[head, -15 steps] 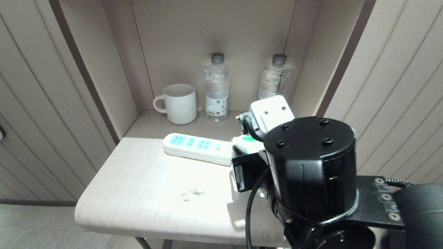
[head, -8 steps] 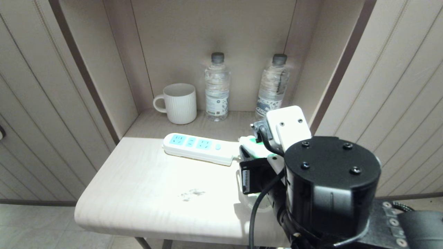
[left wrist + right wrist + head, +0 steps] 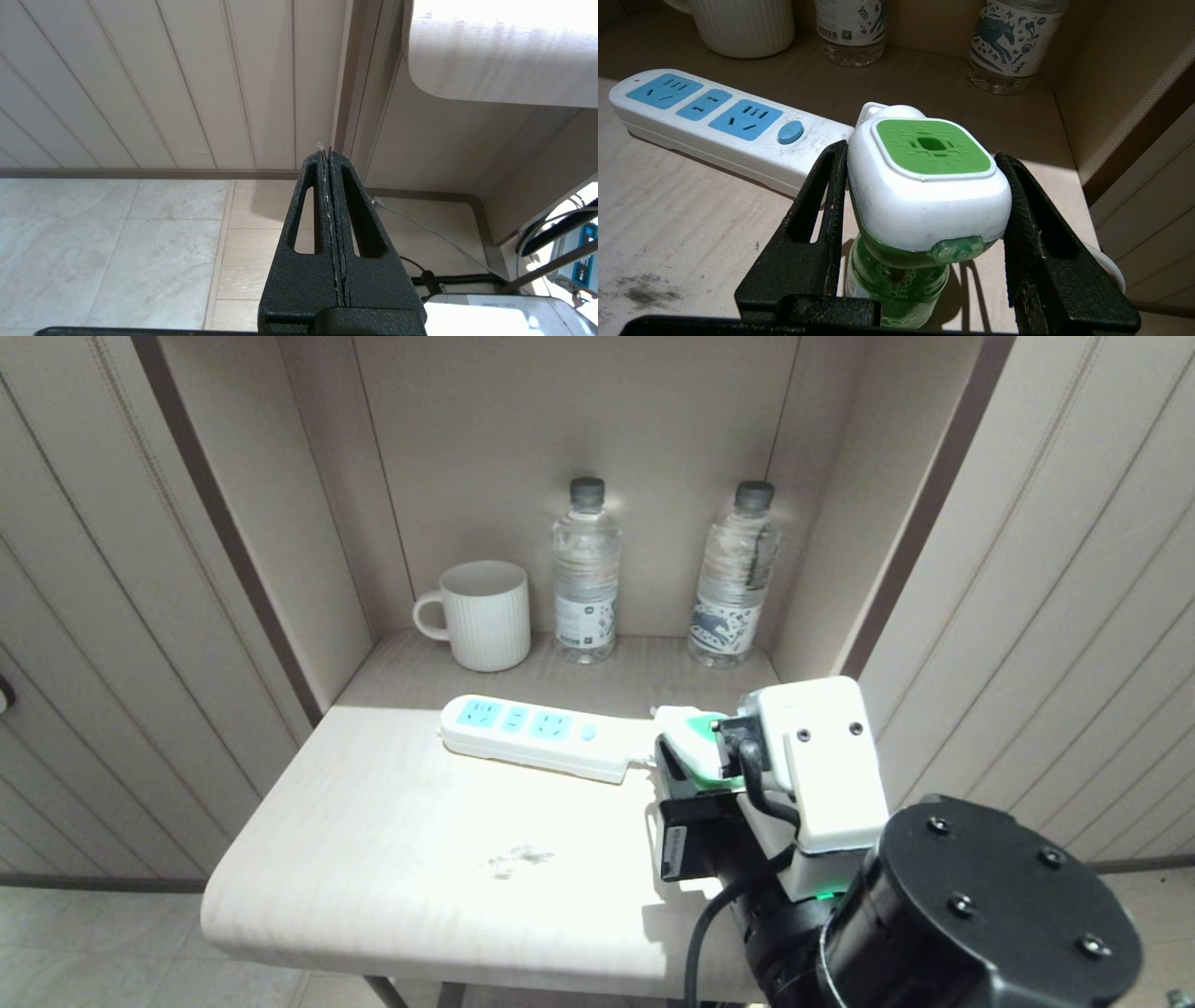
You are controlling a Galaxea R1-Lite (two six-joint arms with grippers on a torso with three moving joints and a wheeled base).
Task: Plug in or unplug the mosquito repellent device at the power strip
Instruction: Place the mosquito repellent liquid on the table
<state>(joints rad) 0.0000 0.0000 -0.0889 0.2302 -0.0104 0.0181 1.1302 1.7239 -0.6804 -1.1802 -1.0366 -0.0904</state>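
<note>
A pale wood-grain table (image 3: 392, 840) juts from a beige wall niche (image 3: 579, 439), flanked by ribbed wall panels (image 3: 1074, 569) above a tiled floor (image 3: 117, 252).

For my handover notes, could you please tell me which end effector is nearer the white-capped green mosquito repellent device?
The right end effector: it grips the white-capped green mosquito repellent device. The left end effector hangs shut below the tabletop edge.
</note>
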